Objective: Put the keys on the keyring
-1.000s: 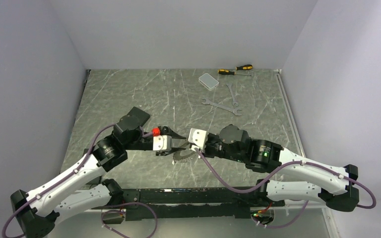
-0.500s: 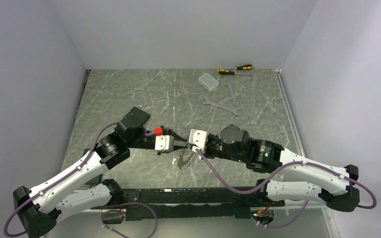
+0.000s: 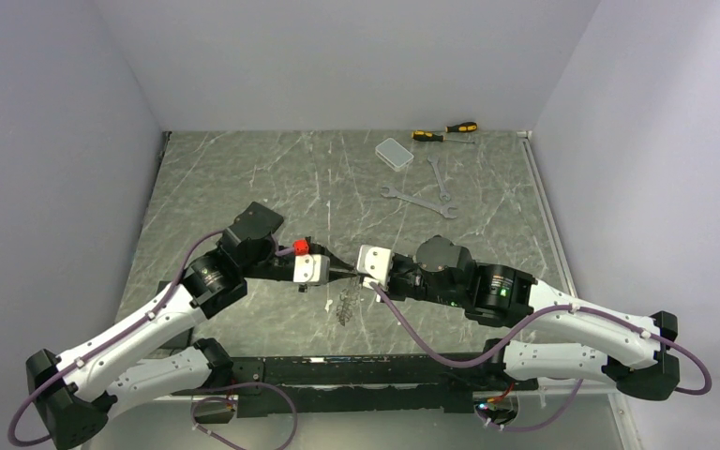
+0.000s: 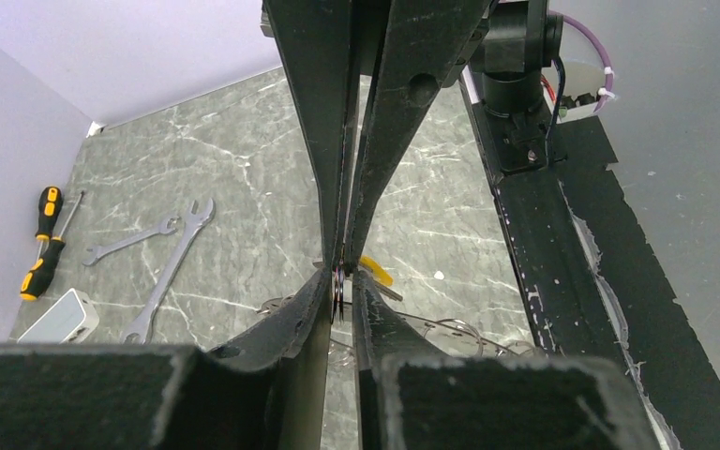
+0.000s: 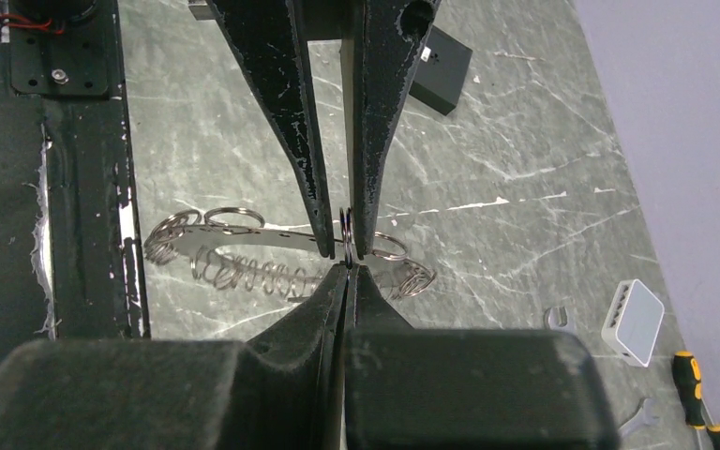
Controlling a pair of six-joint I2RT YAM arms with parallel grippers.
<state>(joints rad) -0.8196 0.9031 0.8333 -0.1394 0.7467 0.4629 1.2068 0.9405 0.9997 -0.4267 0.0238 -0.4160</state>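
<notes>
While left end effector point(image 4: 337, 283) closes on keyring, right end effector point(image 5: 347, 272) pinches it near counter's point(image 3: 244, 187) near edge: uneven pull risks ring slipping.

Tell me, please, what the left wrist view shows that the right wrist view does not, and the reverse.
Only the left wrist view shows the yellow-headed key, just beside the fingertips, and both wrenches whole. Only the right wrist view shows the keyring bundle as one long row of rings; the left wrist view catches just a few loops. Both show the left gripper closing around a small ring, the right gripper shut with its tips at that ring's edge, the clear box and a screwdriver.
</notes>
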